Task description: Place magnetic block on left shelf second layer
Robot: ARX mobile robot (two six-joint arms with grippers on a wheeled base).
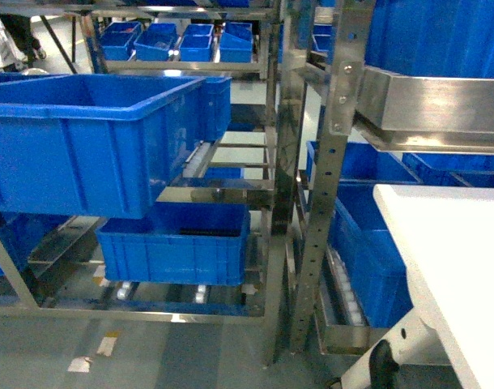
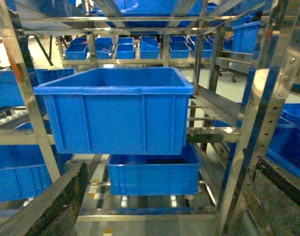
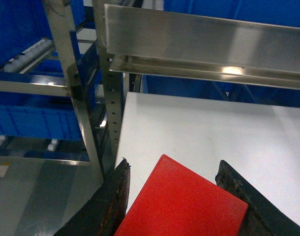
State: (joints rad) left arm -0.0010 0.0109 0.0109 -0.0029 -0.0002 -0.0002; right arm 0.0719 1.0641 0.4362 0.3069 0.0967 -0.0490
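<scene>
Between the right gripper (image 3: 182,196) fingers (image 3: 115,196), at six o'clock in the right wrist view, the red block (image 3: 184,201) sits clamped above the white surface (image 3: 199,128), so the pickup looks done. The big blue crate (image 1: 77,146) on the left shelf's second level, at nine o'clock in the head view, holds no block that shows, so carry and release remain. Only the left fingers' (image 2: 56,201) dark edges show, so I cannot tell their spread.

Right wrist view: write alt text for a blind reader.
A red magnetic block sits between the right gripper's two dark fingers, above a white tabletop. Steel shelf rails run overhead, and blue crates sit on the rack at left.
</scene>
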